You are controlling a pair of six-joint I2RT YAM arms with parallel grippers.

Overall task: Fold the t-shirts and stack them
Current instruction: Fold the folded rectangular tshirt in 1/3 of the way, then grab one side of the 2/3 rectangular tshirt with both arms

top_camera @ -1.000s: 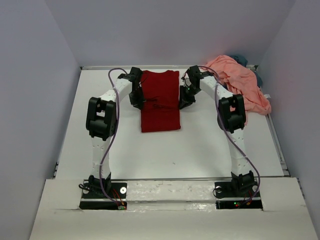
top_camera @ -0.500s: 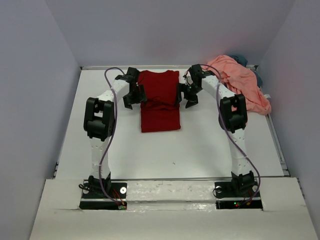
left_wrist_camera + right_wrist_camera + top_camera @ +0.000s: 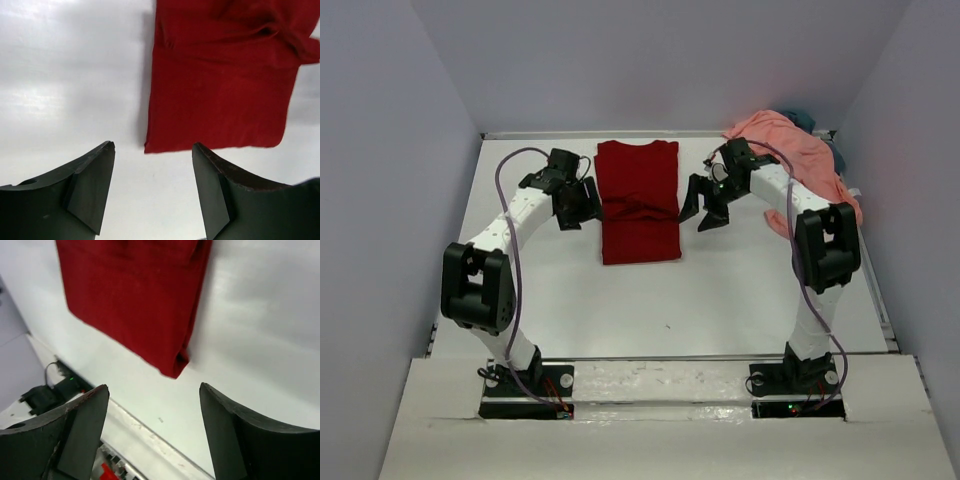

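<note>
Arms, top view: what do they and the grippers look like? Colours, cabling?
Left arm and right arm: white links with bulky black joint housings. A purple cable loops loosely along each arm. The left gripper and right gripper are matte black, each with two wedge-shaped fingers tapering toward the tip. No markings show on them.

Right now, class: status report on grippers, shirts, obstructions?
Left gripper, right gripper open, empty. Dark red shirt folded, flat between them. Pink shirt heaped far-right; nothing in the way.
</note>
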